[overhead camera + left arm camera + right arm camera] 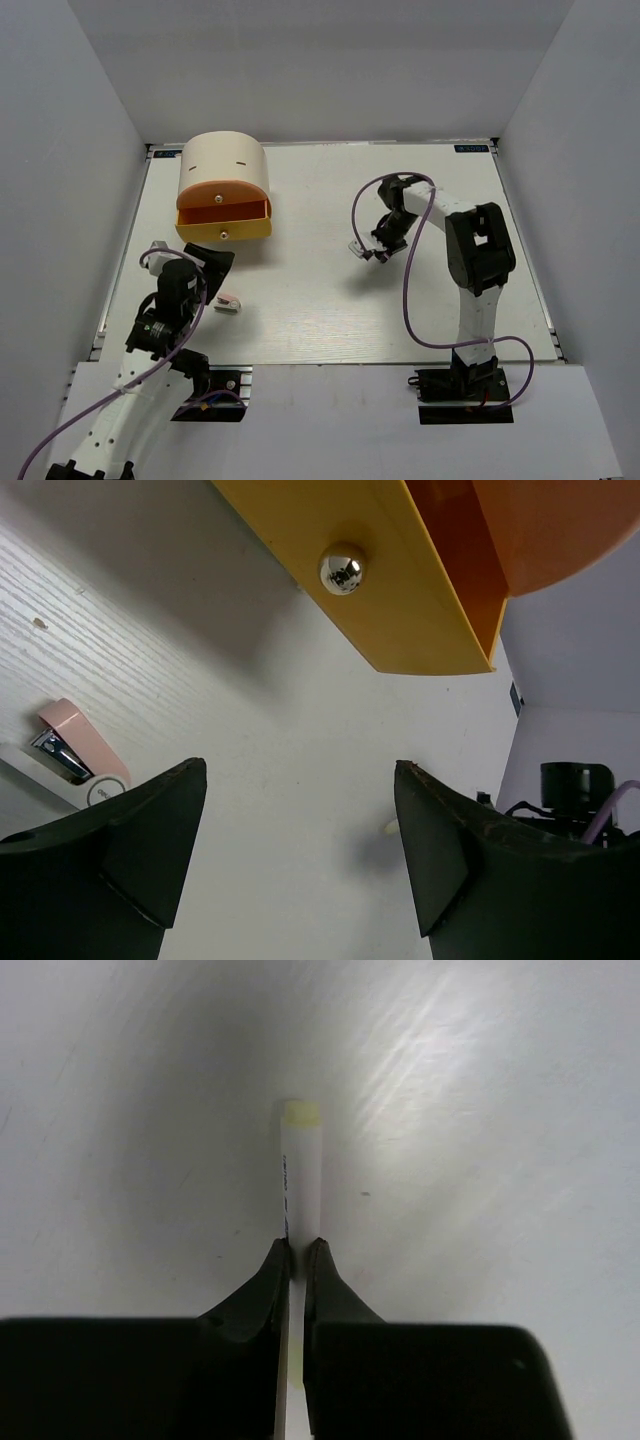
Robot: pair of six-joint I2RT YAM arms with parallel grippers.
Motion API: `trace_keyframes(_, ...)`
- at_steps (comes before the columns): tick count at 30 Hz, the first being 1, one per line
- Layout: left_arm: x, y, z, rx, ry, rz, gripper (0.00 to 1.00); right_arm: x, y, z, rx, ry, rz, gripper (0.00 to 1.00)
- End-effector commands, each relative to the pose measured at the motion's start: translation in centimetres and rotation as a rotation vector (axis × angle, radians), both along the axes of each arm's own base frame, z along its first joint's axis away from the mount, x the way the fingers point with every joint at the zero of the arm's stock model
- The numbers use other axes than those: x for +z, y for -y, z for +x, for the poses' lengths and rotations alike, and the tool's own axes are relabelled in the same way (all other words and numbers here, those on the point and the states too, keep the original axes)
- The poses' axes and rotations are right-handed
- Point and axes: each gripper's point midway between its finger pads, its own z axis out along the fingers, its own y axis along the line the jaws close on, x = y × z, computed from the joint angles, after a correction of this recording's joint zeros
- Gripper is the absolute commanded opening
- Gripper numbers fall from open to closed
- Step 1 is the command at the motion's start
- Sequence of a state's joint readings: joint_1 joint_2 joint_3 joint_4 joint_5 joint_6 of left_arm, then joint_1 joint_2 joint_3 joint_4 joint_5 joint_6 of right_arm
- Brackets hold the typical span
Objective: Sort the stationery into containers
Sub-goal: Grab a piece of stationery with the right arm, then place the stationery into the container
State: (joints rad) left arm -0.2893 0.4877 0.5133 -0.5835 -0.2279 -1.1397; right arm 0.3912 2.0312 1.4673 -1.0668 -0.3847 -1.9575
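A thin white pen [302,1160] with a pale yellow end sticks out ahead of my right gripper [298,1245], whose jaws are shut on it. From above, that gripper [372,250] hangs over the table's right middle. The cream half-cylinder container [222,160] stands at the back left, its yellow bottom drawer [224,226] pulled out under the orange one. My left gripper [213,264] is open in front of that drawer with nothing between its fingers. A small grey-and-pink piece [229,302] lies on the table just beside it and shows at the left of the left wrist view [70,755].
The yellow drawer's front [400,600] with its shiny knob [342,568] fills the top of the left wrist view. White walls close in the table [320,310] at the back and both sides. My right arm's purple cable [405,290] loops over the table's right half.
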Motion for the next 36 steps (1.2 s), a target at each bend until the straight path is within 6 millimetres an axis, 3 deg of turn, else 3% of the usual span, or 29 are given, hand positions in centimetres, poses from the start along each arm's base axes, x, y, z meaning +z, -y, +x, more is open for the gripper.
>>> trace_keyframes(1,0.1,-0.5,0.4,0.040,0.032,-0.017,0.86,5.2,-4.2,0.5,-0.112,-0.044,0.159,0.00)
trace_keyframes(2,-0.2,-0.4,0.5,0.045,0.032,-0.026,0.86,6.8,-4.9,0.5,-0.135,-0.044,0.189,0.00)
trace_keyframes(3,-0.6,-0.4,0.6,0.045,0.035,-0.027,0.86,8.9,-7.2,-0.1,-0.139,-0.068,0.283,0.00)
trace_keyframes(4,-0.5,-0.4,0.7,0.050,0.035,-0.037,0.86,11.8,-8.5,0.4,-0.209,-0.067,0.324,0.00)
trace_keyframes(11,-1.3,-0.1,0.8,0.052,0.021,-0.056,0.86,24.4,-19.1,0.4,-0.375,-0.116,0.657,0.00)
trace_keyframes(13,-1.7,-0.2,0.7,0.052,0.013,-0.053,0.86,27.8,-22.1,0.4,-0.326,-0.103,0.785,0.00)
trace_keyframes(15,-1.5,-0.2,0.7,0.052,0.021,-0.056,0.86,30.6,-23.9,0.2,-0.357,-0.158,0.865,0.00)
trace_keyframes(19,-1.8,-0.2,0.5,0.052,0.020,-0.056,0.86,33.1,-27.8,-0.9,-0.389,-0.317,0.954,0.00)
trace_keyframes(20,-2.2,-0.2,0.5,0.056,0.011,-0.061,0.86,34.9,-28.8,-1.3,-0.351,-0.325,1.022,0.00)
trace_keyframes(26,-2.0,-0.4,0.4,0.064,0.021,-0.060,0.86,35.3,-32.9,-3.3,-0.257,-0.428,1.119,0.00)
trace_keyframes(27,-2.0,-0.4,0.4,0.064,0.021,-0.060,0.86,34.0,-33.3,-3.0,-0.274,-0.458,1.103,0.00)
trace_keyframes(28,-2.0,-0.4,0.4,0.064,0.021,-0.060,0.86,34.3,-33.7,-3.1,-0.252,-0.453,1.129,0.00)
trace_keyframes(30,-1.9,-0.5,0.2,0.064,0.023,-0.060,0.86,32.9,-34.7,-2.6,-0.262,-0.478,1.119,0.00)
trace_keyframes(36,-1.3,-0.5,0.0,0.064,0.040,-0.066,0.86,29.7,-35.1,-1.7,-0.319,-0.471,1.082,0.00)
